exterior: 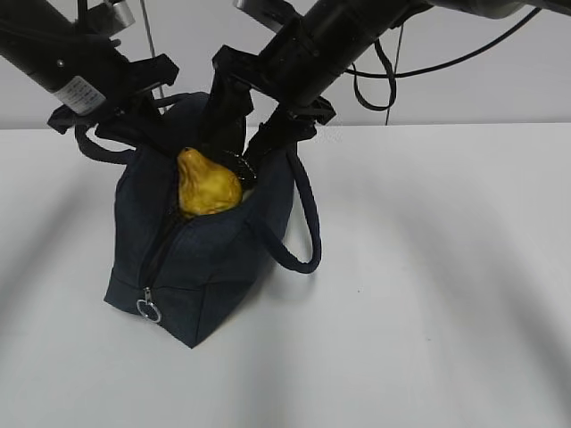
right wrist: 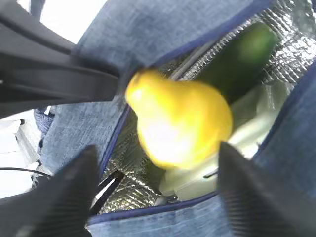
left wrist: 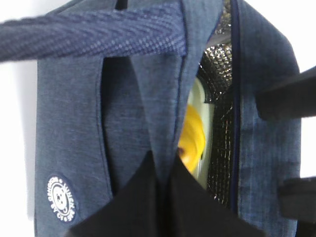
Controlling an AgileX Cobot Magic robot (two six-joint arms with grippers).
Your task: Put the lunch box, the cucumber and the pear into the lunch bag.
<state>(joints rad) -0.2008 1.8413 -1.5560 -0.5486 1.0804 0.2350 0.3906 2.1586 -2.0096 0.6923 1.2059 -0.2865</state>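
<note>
- While the pear [exterior: 207, 185] sits in the mouth of the lunch bag [exterior: 214, 267], its neck rises above the zipper line in the exterior view; judged from this, the pear is not yet fully seated.
- The right gripper [right wrist: 155, 173] has its fingers spread wide, one on each side of the pear, with visible gaps; it grips nothing.
- The left gripper [left wrist: 165, 190] is closed on the fabric edge of the bag opening, holding the mouth apart. The pinch point is partly hidden, so depth of hold cannot be told.
- The cucumber [right wrist: 237, 57] lies inside against the foil lining [right wrist: 291, 44]. The lunch box [right wrist: 237, 143], with its pale green lid, lies below the pear. Both are already in the bag.
- Risk: the pear rests on the lunch box and beside the cucumber, a rounded and uneven seat. It may roll toward the open end and tip out.
- Risk: if the left gripper slips off the fabric, the mouth may close onto the pear and push it upward.
- Risk: a right finger withdrawn at an angle may catch a loop handle [exterior: 303, 223] and tilt the bag on the white table [exterior: 446, 294].
- Risk: the pear may block the zipper pull [exterior: 148, 309] if closure is attempted.
</note>
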